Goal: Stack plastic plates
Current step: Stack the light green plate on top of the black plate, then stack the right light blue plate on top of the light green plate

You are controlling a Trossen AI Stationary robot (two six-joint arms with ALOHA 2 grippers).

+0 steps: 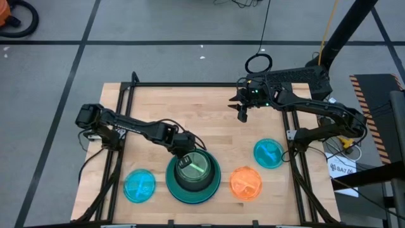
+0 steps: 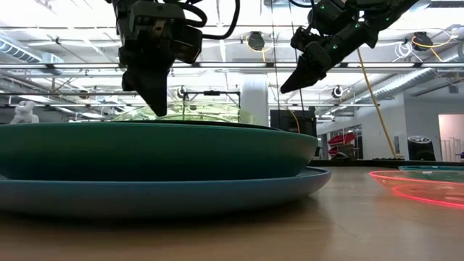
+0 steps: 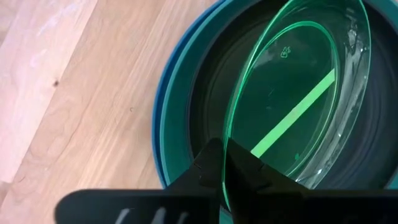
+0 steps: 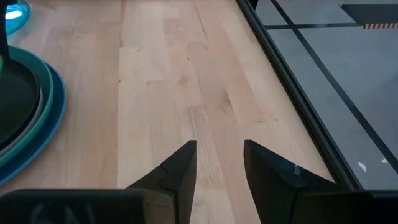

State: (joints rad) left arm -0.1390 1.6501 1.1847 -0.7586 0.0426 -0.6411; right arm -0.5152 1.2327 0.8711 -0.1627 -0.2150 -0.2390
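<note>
A stack stands near the table's front edge: a large blue plate (image 1: 172, 190) at the bottom, on it a teal plate (image 1: 215, 183), and in that a black plate (image 3: 205, 112). On top lies a small translucent green plate (image 3: 298, 87). My left gripper (image 1: 185, 154) is over the stack's far left side, pointing steeply down and shut on the green plate. My right gripper (image 1: 242, 115) hangs open above bare wood at the table's far middle, its fingers (image 4: 180, 168) holding nothing. My left gripper pinches the green plate's rim (image 3: 225, 163) between its two fingers, on the plate's far left side. The fingers come from above, slanting down. The plate's opposite side (image 3: 348, 124) lies inside the black plate.
Three small plates lie flat on the wood: a cyan one (image 1: 139, 185) left of the stack, an orange one (image 1: 245, 183) right of it and a teal one (image 1: 268, 153) farther right. Black frame rails (image 1: 292, 145) run along the table's sides.
</note>
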